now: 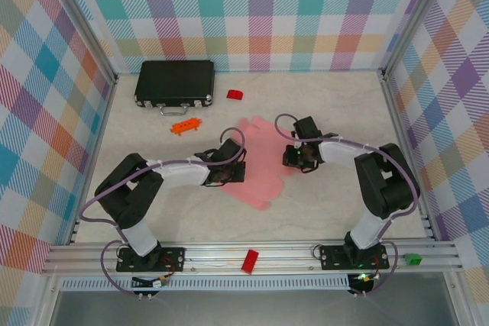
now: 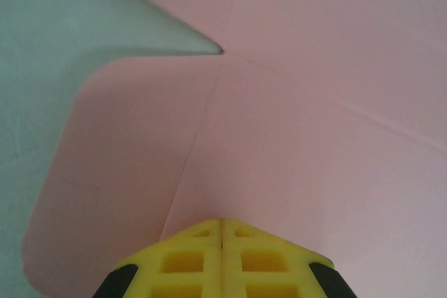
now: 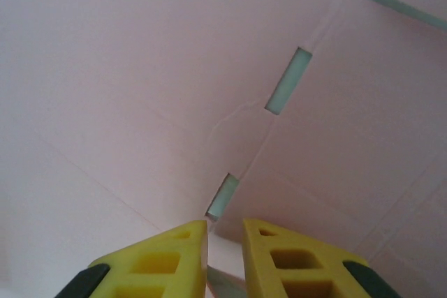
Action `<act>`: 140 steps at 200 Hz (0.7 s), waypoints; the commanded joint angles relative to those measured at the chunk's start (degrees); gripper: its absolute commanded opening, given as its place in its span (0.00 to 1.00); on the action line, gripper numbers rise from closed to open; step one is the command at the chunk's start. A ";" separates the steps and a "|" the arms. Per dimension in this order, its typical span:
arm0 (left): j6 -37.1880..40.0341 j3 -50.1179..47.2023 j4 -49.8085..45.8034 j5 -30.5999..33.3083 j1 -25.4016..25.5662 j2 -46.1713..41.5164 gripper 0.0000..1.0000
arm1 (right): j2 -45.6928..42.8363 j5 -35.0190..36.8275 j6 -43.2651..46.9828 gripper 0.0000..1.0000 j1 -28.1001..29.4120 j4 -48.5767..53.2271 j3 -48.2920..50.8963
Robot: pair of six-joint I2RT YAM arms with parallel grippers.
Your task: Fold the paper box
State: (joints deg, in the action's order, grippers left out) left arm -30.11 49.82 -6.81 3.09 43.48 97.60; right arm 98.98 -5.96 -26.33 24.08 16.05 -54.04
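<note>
Near edge: front red block (image 1: 250, 260) sits on the rail (image 1: 92, 259) between the two arm bases. Small green part (image 1: 412, 259) at the rail's right end, too small to identify.

Left gripper (image 2: 222, 232): jaws closed, yellow pads (image 2: 188, 259) meeting along one seam, nothing between them. It sits low over the paper box (image 1: 263, 166), and I can't tell if the tips touch it. Finger bodies are cut off by the frame bottom. Wrist view is close and soft: pink card, creases running to a notch, rounded flap at left, counter (image 1: 344, 204) as a grey wedge upper left.

Right gripper (image 3: 225, 232): jaws a narrow gap apart. Pale card and a grey sliver show through the gap, nothing clearly clamped. Ahead of it, two short slots (image 3: 288, 80) in the card show counter through them. A longer slit at top right is cut off by the frame.

Top view: paper box is a flat pink die-cut sheet lying mid-counter between the grippers, the left one over its left edge, the right one over its right edge. Both wrists hide their own fingertips and bits of the sheet's outline.

Farther back: orange part (image 1: 186, 124) left of the sheet, apart from it, shape hard to make out. Rear red block (image 1: 234, 95) lies just right of the black case (image 1: 175, 83), which is closed and flat at back left, handle toward the arms. Any label on it is too small to read. Plaid walls (image 1: 252, 13) all round.
</note>
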 commanded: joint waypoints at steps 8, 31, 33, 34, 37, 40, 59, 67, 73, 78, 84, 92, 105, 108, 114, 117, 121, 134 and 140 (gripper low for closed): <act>-4.35 -3.23 -0.10 -4.65 2.22 -0.89 0.03 | 4.87 0.24 2.05 0.22 0.35 0.19 -3.75; -6.58 -4.66 2.50 -8.15 3.60 -2.18 0.07 | 7.04 0.20 3.52 0.22 0.58 0.99 -6.48; -6.79 -4.67 2.57 -8.29 3.66 -2.34 0.07 | 7.20 0.23 3.66 0.22 0.61 1.06 -6.68; -6.84 -4.70 2.58 -8.33 3.69 -2.38 0.07 | 7.24 0.24 3.74 0.22 0.57 1.16 -6.73; -6.95 -4.59 2.51 -8.48 3.65 -2.60 0.07 | 7.34 0.32 3.86 0.23 0.62 1.23 -6.90; -7.10 -4.64 2.54 -8.68 3.69 -2.78 0.07 | 7.41 0.41 4.05 0.23 0.72 1.17 -7.12; -7.14 -3.59 1.71 -8.48 3.63 -4.93 0.13 | 7.05 1.01 5.23 0.23 0.73 1.36 -8.21; -6.87 -2.84 1.10 -8.37 3.63 -6.12 0.17 | 6.69 1.39 5.95 0.24 0.76 1.67 -8.72; -6.34 -1.93 0.41 -8.14 3.55 -6.87 0.21 | 6.40 2.04 6.40 0.24 0.78 2.32 -9.36; -5.89 -1.07 -0.52 -7.69 3.46 -7.43 0.25 | 6.12 2.36 6.90 0.24 0.72 3.06 -9.93; -5.41 0.08 -1.81 -7.18 3.25 -7.99 0.27 | 5.67 2.61 7.42 0.25 0.74 3.72 -10.64; -4.09 2.03 -3.36 -6.83 2.69 -8.64 0.30 | 4.91 2.77 8.12 0.25 0.75 4.28 -11.35; -2.53 4.86 -5.55 -6.31 1.33 -9.48 0.35 | 3.54 2.81 8.97 0.25 0.77 4.86 -12.38; -2.04 5.44 -5.92 -6.26 0.95 -9.59 0.36 | 3.30 2.79 9.01 0.25 0.70 5.03 -12.64; -1.02 6.65 -6.53 -6.30 0.00 -9.66 0.37 | 2.64 2.79 9.19 0.25 0.73 5.19 -13.08; -0.56 7.16 -6.75 -6.30 -0.51 -9.62 0.37 | 2.43 2.67 9.19 0.25 0.71 5.28 -13.25; 0.10 8.35 -7.06 -6.24 -1.21 -9.50 0.38 | 2.08 2.55 9.23 0.25 0.76 5.41 -13.51; 2.38 11.36 -8.60 -5.87 -3.95 -8.40 0.39 | 1.58 1.10 9.12 0.23 0.74 5.18 -14.05; 3.23 12.67 -8.66 -5.64 -5.43 -7.65 0.39 | 1.64 -0.08 8.94 0.22 0.71 4.89 -14.16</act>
State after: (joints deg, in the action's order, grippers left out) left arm -31.97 57.43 -11.44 -3.53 42.98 89.73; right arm 103.61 -3.84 -18.76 24.47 19.68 -66.06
